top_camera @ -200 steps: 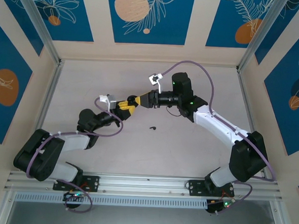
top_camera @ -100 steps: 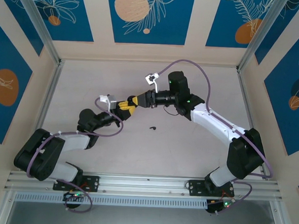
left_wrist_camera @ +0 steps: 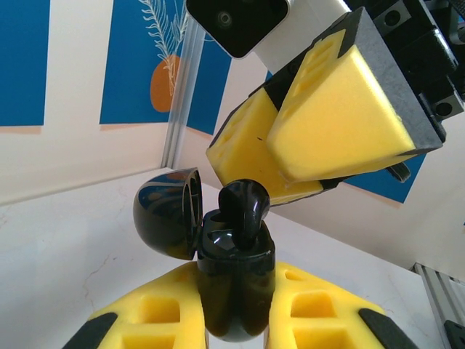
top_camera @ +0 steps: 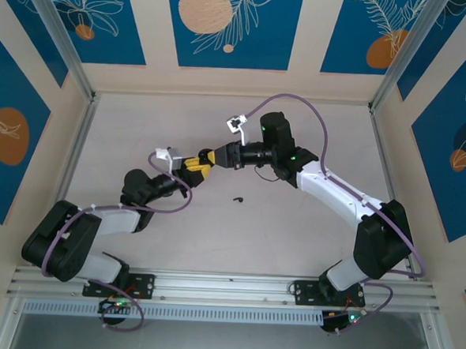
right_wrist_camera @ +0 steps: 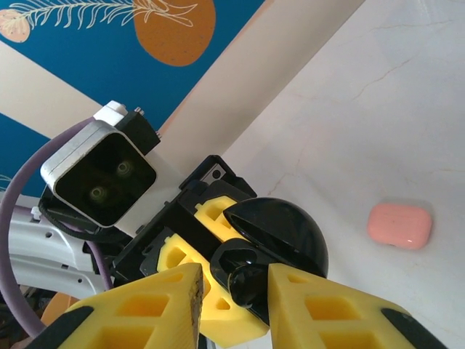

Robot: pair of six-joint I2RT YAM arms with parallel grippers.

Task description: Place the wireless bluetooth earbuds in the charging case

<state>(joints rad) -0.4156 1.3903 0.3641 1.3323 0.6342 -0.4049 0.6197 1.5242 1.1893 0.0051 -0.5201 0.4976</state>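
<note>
Earbud (left_wrist_camera: 243,207), glossy black, upright in open charging case (left_wrist_camera: 236,298) clamped by left fingers (left_wrist_camera: 167,320); right fingers (left_wrist_camera: 341,109) slightly apart.

Bright, even light from above; soft, faint shadows under arms (top_camera: 335,193) on table (top_camera: 277,232). Wrist cams: white glare spots on glossy case (left_wrist_camera: 236,291), bkgd slightly soft, wide-angle stretch at edges.
</note>
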